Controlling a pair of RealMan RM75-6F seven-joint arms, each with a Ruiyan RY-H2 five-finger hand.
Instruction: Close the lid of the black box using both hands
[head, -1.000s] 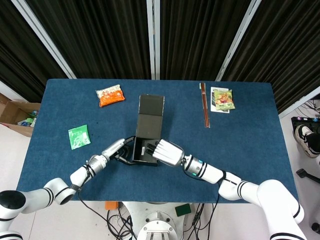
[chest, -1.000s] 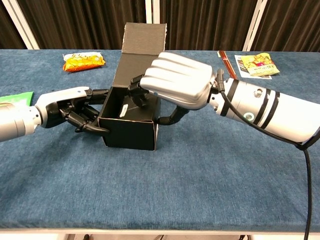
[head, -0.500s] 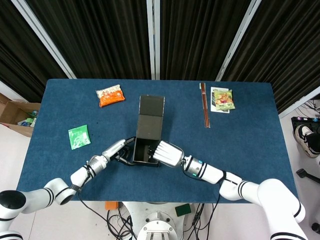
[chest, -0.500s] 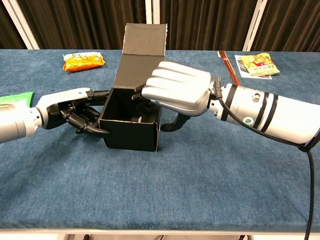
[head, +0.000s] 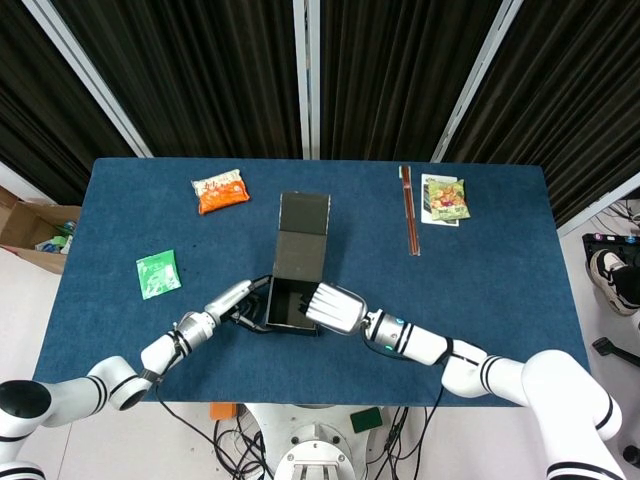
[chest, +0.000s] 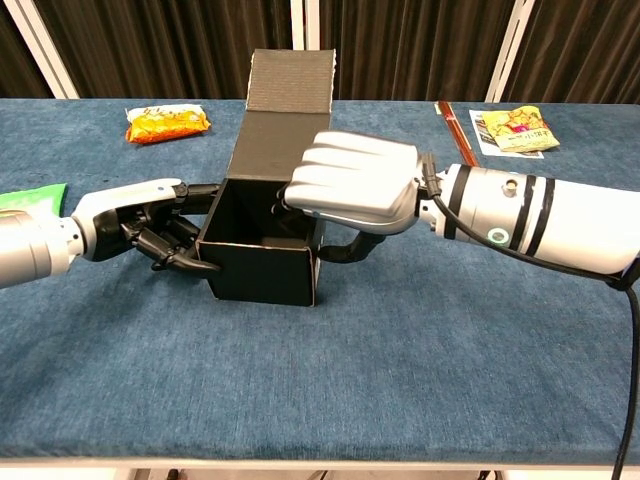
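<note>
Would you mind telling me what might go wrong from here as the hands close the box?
The lid stands upright behind the right hand, whose fingers hook over the box rim, so closing could trap them. The left hand only steadies one side; a push might slide the box.

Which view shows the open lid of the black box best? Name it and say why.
The chest view: the lid stands upright above the black box, its inner face toward the camera, mostly unobstructed. The head view looks down on the lid, so its upright stance is hard to judge.
</note>
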